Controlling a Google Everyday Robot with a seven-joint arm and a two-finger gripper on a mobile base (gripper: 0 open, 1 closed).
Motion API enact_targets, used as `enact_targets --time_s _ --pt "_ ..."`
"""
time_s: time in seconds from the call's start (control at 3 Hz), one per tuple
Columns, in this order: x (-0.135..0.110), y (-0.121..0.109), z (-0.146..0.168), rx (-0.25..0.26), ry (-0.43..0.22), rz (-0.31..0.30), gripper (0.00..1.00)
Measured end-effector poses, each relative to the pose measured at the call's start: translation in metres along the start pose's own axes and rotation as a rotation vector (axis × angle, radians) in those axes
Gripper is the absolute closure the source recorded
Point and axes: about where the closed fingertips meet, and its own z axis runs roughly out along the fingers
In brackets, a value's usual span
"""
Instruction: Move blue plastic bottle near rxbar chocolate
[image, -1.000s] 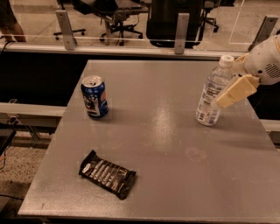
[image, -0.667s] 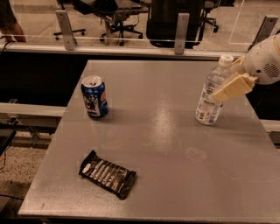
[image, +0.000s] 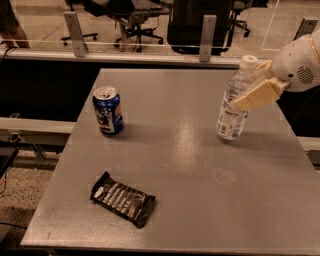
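Note:
The blue plastic bottle (image: 231, 119), clear with a white cap and label, stands at the table's right side and leans a little, cap to the right. My gripper (image: 246, 86) comes in from the right edge, with cream fingers (image: 256, 94) closed around the bottle's upper half. The bottle's base is at or just above the tabletop. The rxbar chocolate (image: 123, 199), a flat black wrapper with white lettering, lies near the table's front left, far from the bottle.
A blue soda can (image: 108, 111) stands upright at the left side of the grey table (image: 190, 165). A glass barrier with metal posts (image: 207, 38) runs behind the table. Office chairs stand beyond it.
My gripper has closed in on the bottle's upper part. The bottle has shifted slightly left and still leans. The can and bar have not moved.

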Motion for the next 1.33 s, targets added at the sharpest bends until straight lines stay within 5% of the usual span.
enact_targets --time_s 0.33,1.33 --pt "-0.031 0.024 0.007 -0.068 -0.071 -0.041 1.0" --pt "-0.071 0.111 0.034 -0.301 -0.161 -0.145 1.0"
